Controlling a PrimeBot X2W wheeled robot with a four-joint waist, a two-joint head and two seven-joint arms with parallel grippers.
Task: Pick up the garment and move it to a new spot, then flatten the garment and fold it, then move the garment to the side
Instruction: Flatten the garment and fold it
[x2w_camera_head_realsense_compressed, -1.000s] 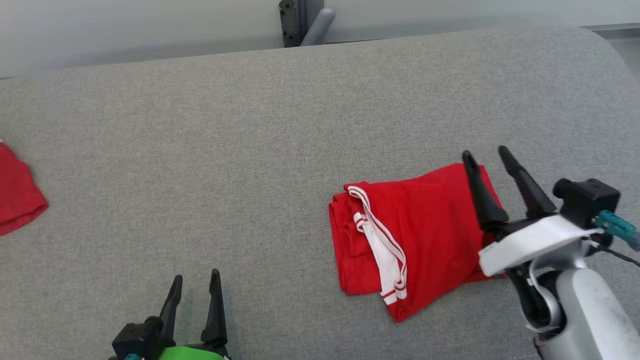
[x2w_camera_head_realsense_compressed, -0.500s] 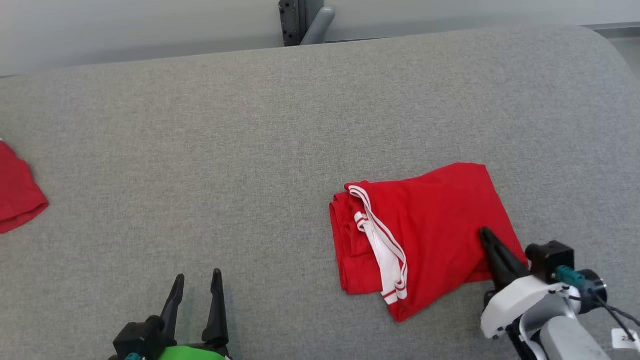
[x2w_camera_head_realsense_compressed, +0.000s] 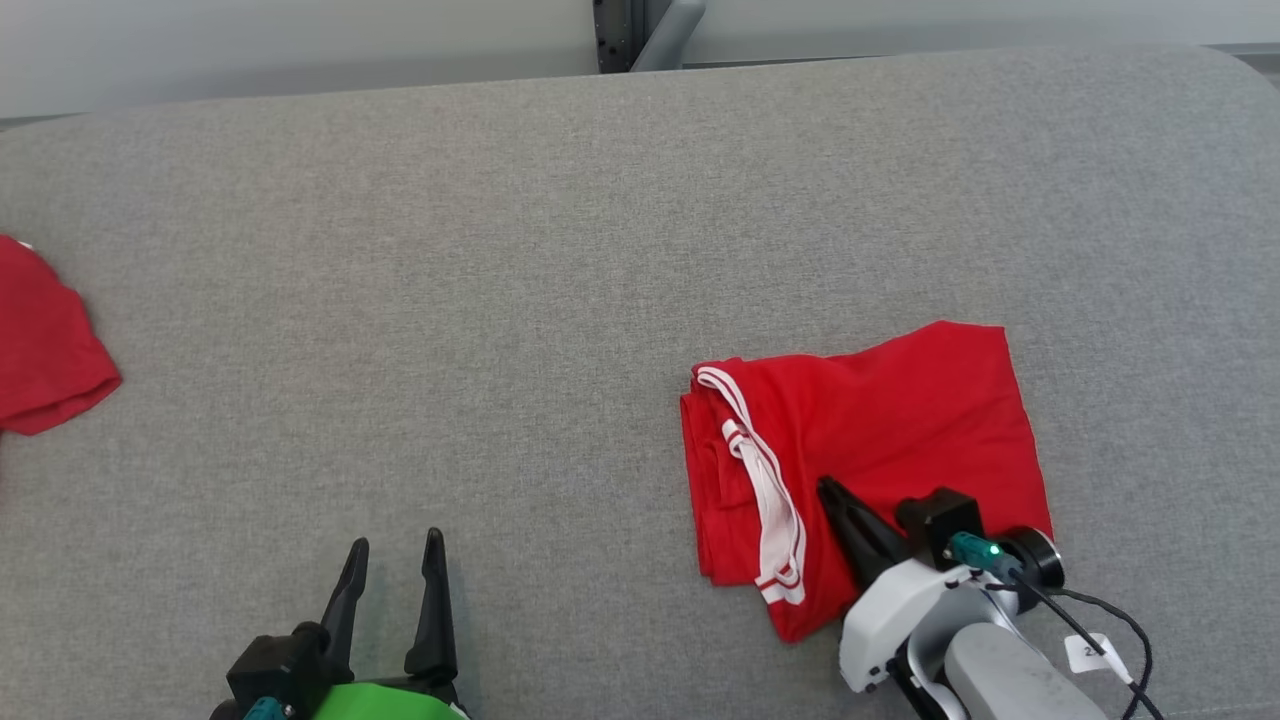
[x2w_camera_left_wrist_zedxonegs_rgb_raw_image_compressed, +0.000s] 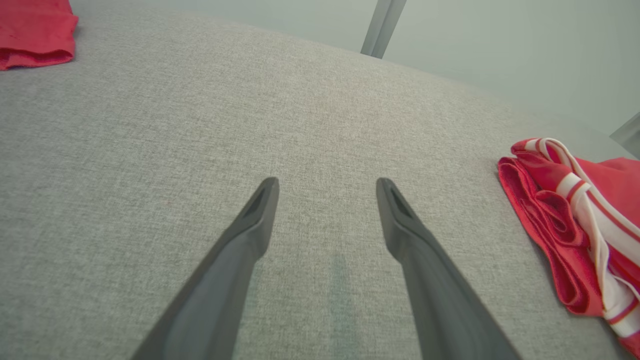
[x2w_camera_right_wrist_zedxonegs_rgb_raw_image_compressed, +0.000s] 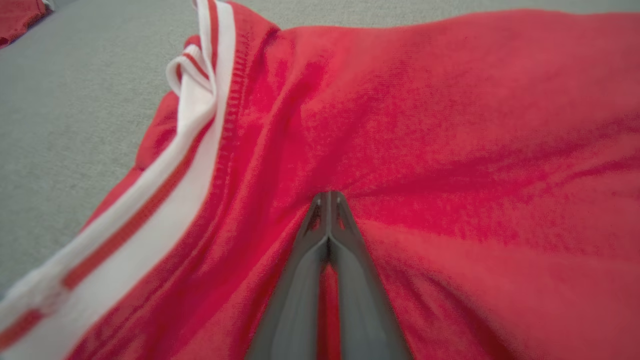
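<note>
The garment is red with white striped trim and lies folded on the grey cushioned surface, right of centre. My right gripper is shut, and its joined tips rest on the cloth near the garment's front middle. In the right wrist view the shut fingers press into the red cloth, and creases spread from the tips. My left gripper stands open at the lower left over bare surface, well left of the garment. The left wrist view has the open fingers with the garment's folded edge off to the right.
Another red cloth lies at the far left edge of the surface and shows at the top left of the left wrist view. A dark post stands behind the far edge. A pale wall runs along the back.
My right gripper has shut, dropped from the garment's right edge and slid left onto its front middle. The camera has shifted slightly. The garment and my left gripper have stayed put.
</note>
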